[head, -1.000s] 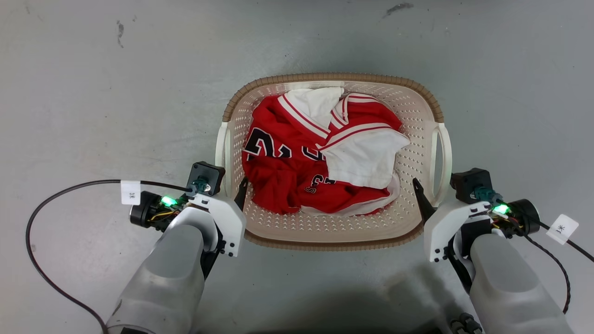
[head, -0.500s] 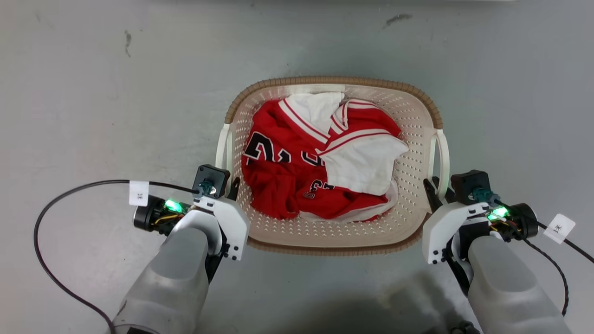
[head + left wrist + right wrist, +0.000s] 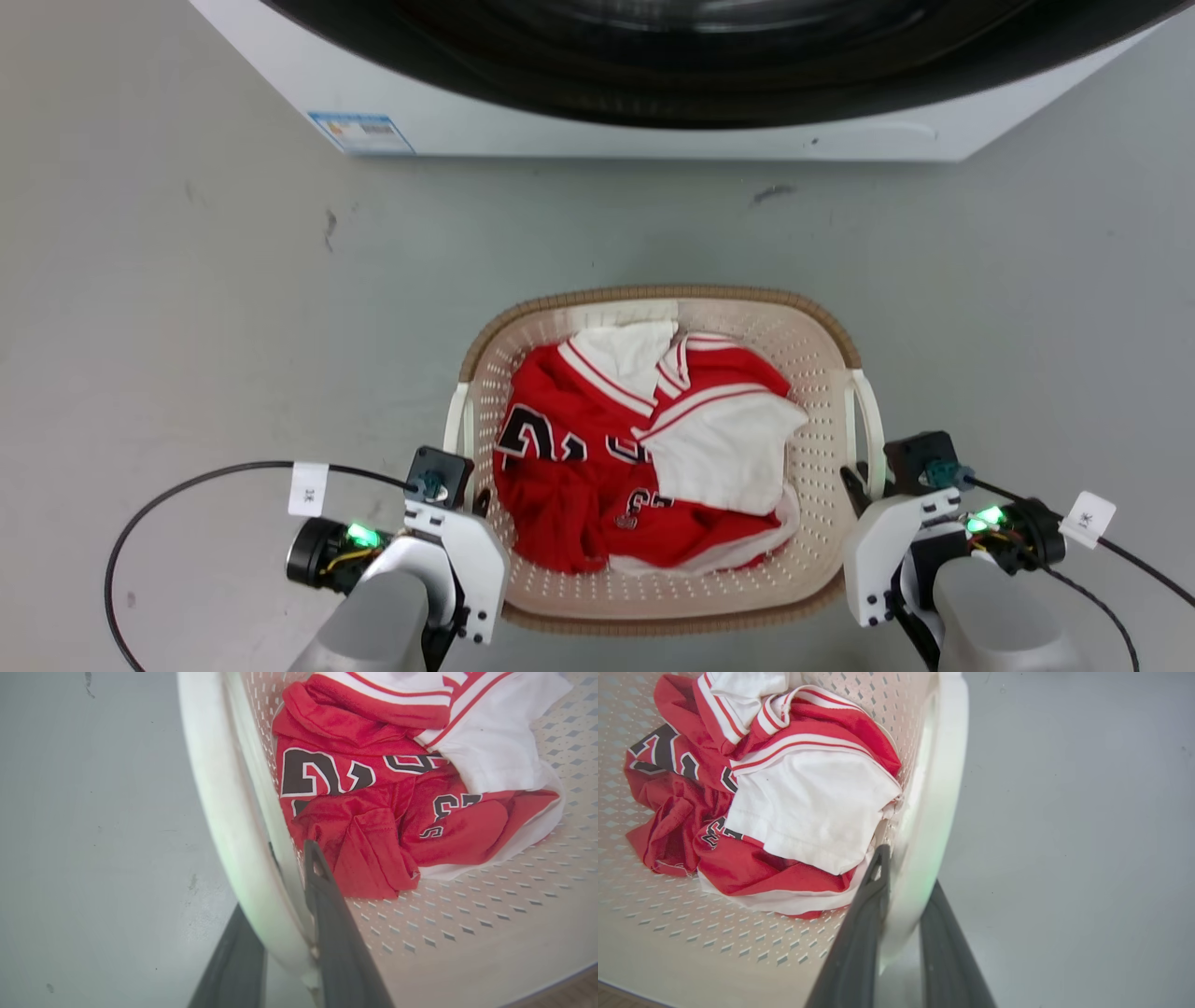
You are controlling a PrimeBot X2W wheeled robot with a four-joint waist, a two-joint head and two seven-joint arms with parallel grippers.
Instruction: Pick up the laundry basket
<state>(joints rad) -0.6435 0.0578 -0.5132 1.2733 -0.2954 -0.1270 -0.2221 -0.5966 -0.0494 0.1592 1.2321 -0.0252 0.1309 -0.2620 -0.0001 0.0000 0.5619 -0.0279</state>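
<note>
The laundry basket [image 3: 655, 295] sits square between both arms, low in the head view, on or just above the grey floor [image 3: 187, 280]; which one cannot be told. The left claw [image 3: 476, 504] is clamped on the left handle [image 3: 224, 812], one finger inside the perforated wall and one outside. The right claw [image 3: 857, 485] mirrors it, pinching the right handle [image 3: 934, 812]. Inside, a crumpled red jersey [image 3: 560, 467] with black numbers lies just beside the left inner finger, and a white garment [image 3: 719, 448] bunches a little way off from the right inner finger. Ahead, the white washing machine [image 3: 653, 121] fills the top, well apart from the basket, with bare floor and a dark scuff [image 3: 773, 193] between. A black cable [image 3: 187, 481] loops off the left wrist.
</note>
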